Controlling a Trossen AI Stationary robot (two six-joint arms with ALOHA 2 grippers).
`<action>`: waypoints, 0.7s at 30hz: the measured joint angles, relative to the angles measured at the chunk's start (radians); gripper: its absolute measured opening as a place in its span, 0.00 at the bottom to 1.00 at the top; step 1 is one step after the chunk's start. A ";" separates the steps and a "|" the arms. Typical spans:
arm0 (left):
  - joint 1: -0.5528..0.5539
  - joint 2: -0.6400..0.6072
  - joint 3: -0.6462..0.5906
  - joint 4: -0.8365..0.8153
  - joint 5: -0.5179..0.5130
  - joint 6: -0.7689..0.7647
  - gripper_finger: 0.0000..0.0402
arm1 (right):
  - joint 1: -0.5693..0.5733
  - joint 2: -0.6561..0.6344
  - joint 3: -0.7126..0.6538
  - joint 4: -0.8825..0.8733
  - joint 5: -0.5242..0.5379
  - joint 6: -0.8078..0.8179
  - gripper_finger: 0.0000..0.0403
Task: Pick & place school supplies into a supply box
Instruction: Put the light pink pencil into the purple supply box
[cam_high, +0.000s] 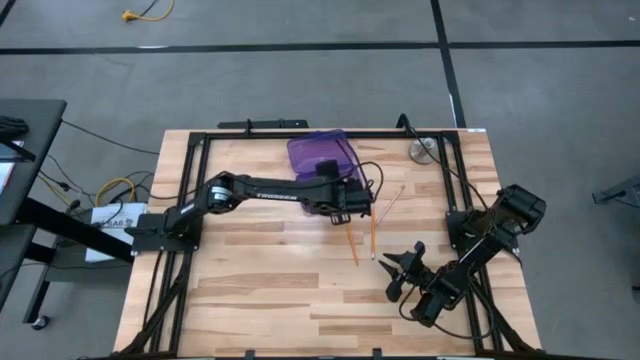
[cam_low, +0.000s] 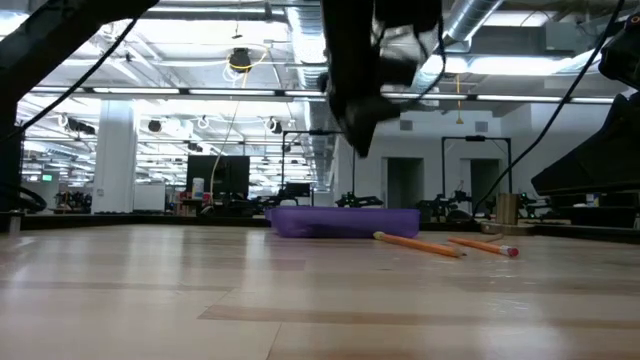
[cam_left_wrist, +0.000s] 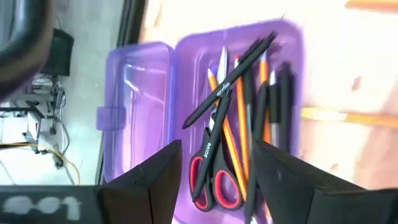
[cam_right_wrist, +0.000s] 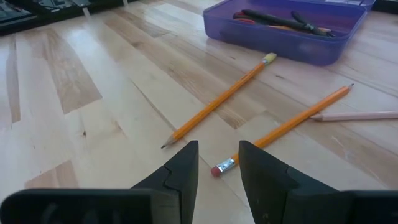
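Left gripper (cam_left_wrist: 214, 171) hovers over the open supply box (cam_left_wrist: 289, 37), jaws apart and empty; scissors (cam_left_wrist: 214, 171) and pens lie inside. Drop-off appears complete. Right gripper (cam_right_wrist: 217, 165), jaws apart, faces 3 pencils (cam_right_wrist: 221, 99) beside the box; these need collecting next.

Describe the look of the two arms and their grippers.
Both arms are dark, almost black, built from slim jointed links. The left arm carries white lettering along its forearm link. Black cables loop beside it. The left gripper and the right gripper each end in two matte black, wedge-shaped fingers with angular faces.
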 joint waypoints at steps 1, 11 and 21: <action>-0.009 0.000 0.029 -0.022 0.000 -0.008 0.47 | 0.000 0.000 0.000 0.001 0.000 0.000 0.27; -0.150 -0.112 0.136 -0.115 -0.031 -0.135 0.47 | 0.000 0.000 0.000 0.031 0.000 0.023 0.27; -0.431 -0.353 0.025 -0.025 0.054 -0.192 0.47 | -0.018 0.000 0.000 0.039 -0.007 0.063 0.27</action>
